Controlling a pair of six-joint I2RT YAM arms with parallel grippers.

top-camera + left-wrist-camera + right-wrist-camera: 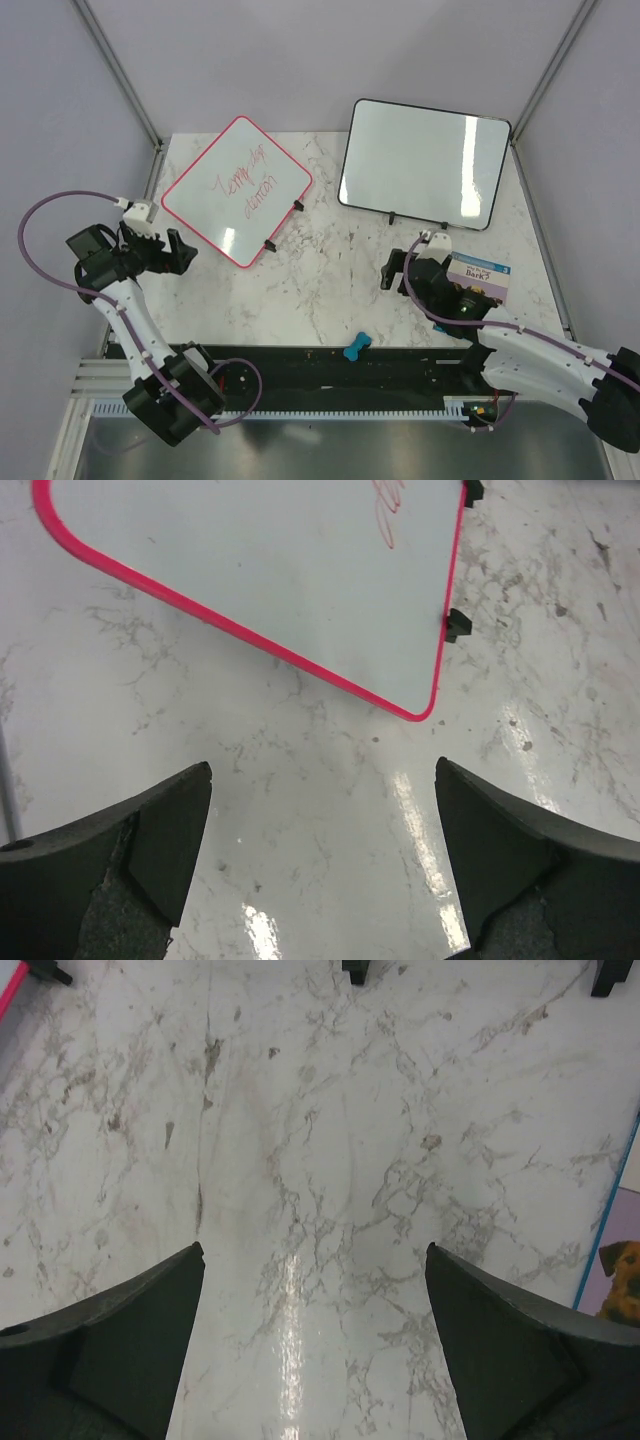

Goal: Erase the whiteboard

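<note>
The whiteboard [238, 190], roughly square with a red-pink frame and red handwriting, lies tilted on the marble table at the back left, with small black clips on its right edge. Its near corner shows in the left wrist view [300, 580]. My left gripper [180, 250] is open and empty, just left of and in front of the board's near corner; in the left wrist view [322, 780] the jaws stand wide over bare table. My right gripper [392, 268] is open and empty over the table's middle right, also in the right wrist view [314, 1255].
A larger black-framed whiteboard [424, 163] lies at the back right. A dog-picture card [478, 277] lies right of my right gripper; its edge shows in the right wrist view [620, 1260]. A small blue bone-shaped object [357, 346] lies at the table's near edge.
</note>
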